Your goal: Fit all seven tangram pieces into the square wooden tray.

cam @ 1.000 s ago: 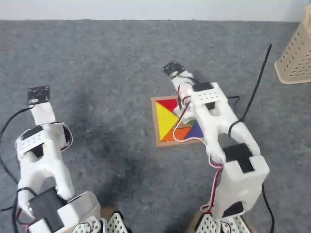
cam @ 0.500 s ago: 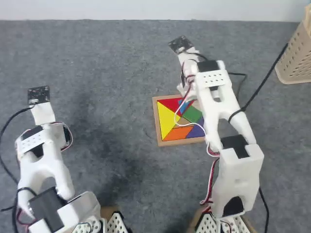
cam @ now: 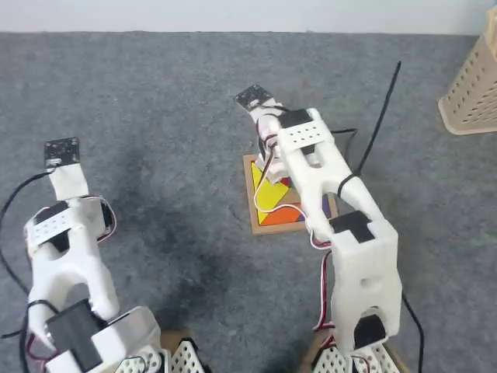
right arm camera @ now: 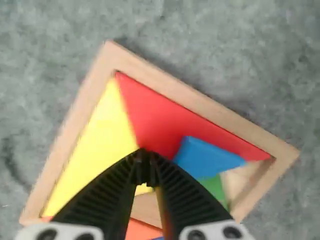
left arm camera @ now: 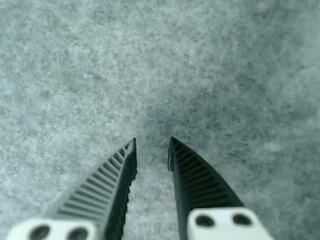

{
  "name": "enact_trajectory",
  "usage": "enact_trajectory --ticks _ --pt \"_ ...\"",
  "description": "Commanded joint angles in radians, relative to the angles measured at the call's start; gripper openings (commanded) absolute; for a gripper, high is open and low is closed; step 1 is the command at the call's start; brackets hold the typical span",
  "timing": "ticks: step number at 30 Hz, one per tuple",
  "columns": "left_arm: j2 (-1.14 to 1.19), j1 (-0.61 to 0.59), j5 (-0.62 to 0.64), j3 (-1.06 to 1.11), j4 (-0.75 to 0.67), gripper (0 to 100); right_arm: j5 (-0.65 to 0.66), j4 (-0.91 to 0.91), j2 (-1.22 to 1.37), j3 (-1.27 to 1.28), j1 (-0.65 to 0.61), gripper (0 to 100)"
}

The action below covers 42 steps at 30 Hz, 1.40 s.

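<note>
Square wooden tray point(cam: 250, 194) is recorded lying flat on the grey felt-like worktop point(cam: 155, 116), near its middle. In the high view it is partly covered by the right arm point(cam: 326, 179), which is stretched over it. The left arm point(cam: 66, 233) is positioned well apart from the tray, toward the other side of the worktop, above bare grey surface. A perforated beige container point(cam: 474, 85) is noted at the far edge, well apart from both arms.

Inside the tray a large yellow triangle point(right arm camera: 100, 145) and a large red triangle point(right arm camera: 160, 125) are seated edge to edge. A blue piece point(right arm camera: 205, 157) is laid against the red one, with a green piece point(right arm camera: 215, 187) just beside the blue. An orange piece point(cam: 283, 215) is set along the rim next to the yellow. A patch of bare tray floor is exposed in the corner beside the green piece.

The right claw point(right arm camera: 146, 159) is held over the seam where yellow and red meet. Its tips are pressed together with nothing between them; contact with the pieces cannot be determined. The left claw point(left arm camera: 152, 145) is pointed down at the worktop, its fingers parted by a narrow gap, nothing gripped.
</note>
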Motion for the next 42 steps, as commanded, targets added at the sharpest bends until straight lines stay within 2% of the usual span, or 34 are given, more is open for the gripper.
enact_trajectory --ticks 1,10,20,29,42 --pt "-0.002 0.006 -0.009 0.002 -0.020 10 0.008 0.013 -0.018 -0.058 0.051 0.6" --pt "-0.002 0.006 -0.009 0.002 -0.020 10 0.012 0.013 -0.019 -0.064 0.105 0.6" --pt "-0.002 0.006 -0.009 0.002 -0.020 10 0.008 0.001 -0.191 -0.064 0.044 0.6" --pt "-0.002 0.006 -0.009 0.002 -0.020 10 0.008 -0.062 -0.094 -0.064 0.102 0.6" --pt "-0.002 0.006 -0.009 0.002 -0.020 10 0.031 -0.059 -0.028 -0.063 0.171 0.6"
